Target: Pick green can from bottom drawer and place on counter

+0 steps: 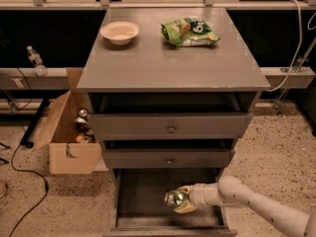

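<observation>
The green can [175, 198] is held on its side in my gripper [180, 201], a little above the floor of the open bottom drawer [143, 191]. The gripper's pale fingers are shut around the can, with its shiny end facing left. My white arm [247, 201] reaches in from the lower right over the drawer's right side. The counter [173, 58] is the broad grey top of the cabinet, well above the gripper.
A cream bowl [120, 32] and a crinkly green snack bag [189, 31] lie at the back of the counter. Two knobbed drawers [170, 127] overhang the bottom one. A cardboard box [69, 132] with items stands on the floor to the left.
</observation>
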Controlling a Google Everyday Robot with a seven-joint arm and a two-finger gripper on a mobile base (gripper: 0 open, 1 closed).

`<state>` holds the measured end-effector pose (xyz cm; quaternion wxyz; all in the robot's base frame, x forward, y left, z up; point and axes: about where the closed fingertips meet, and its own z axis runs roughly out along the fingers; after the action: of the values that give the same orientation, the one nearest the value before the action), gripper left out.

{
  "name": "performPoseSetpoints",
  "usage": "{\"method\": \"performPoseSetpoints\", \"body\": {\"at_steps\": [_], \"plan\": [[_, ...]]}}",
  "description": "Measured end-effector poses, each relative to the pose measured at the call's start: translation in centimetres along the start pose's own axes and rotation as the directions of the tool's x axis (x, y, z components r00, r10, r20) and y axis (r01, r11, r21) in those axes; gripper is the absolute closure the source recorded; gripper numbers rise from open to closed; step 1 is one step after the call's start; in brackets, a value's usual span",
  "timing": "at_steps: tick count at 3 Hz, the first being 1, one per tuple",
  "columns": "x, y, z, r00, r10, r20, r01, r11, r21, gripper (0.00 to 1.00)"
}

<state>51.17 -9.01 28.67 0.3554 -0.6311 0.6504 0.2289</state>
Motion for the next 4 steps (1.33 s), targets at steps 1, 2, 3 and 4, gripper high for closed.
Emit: {"method": "performPoseSetpoints", "body": {"at_steps": [1, 2, 3, 4], "plan": [[0.0, 0.0, 0.0, 1.0, 0.001, 0.0, -0.001, 1.0, 0.0, 1.0], [-2.4, -0.5, -2.9, 0.999, -0.028, 0.025, 0.028, 0.9995, -0.011, 1.0], [-8.6, -0.6, -11.5, 0.994, -0.095, 0.045, 0.095, 0.9954, 0.008, 1.0], [-12.4, -1.2, -18.4, 0.994, -0.113, -0.004, 0.114, 0.9926, 0.042, 1.0]]}}
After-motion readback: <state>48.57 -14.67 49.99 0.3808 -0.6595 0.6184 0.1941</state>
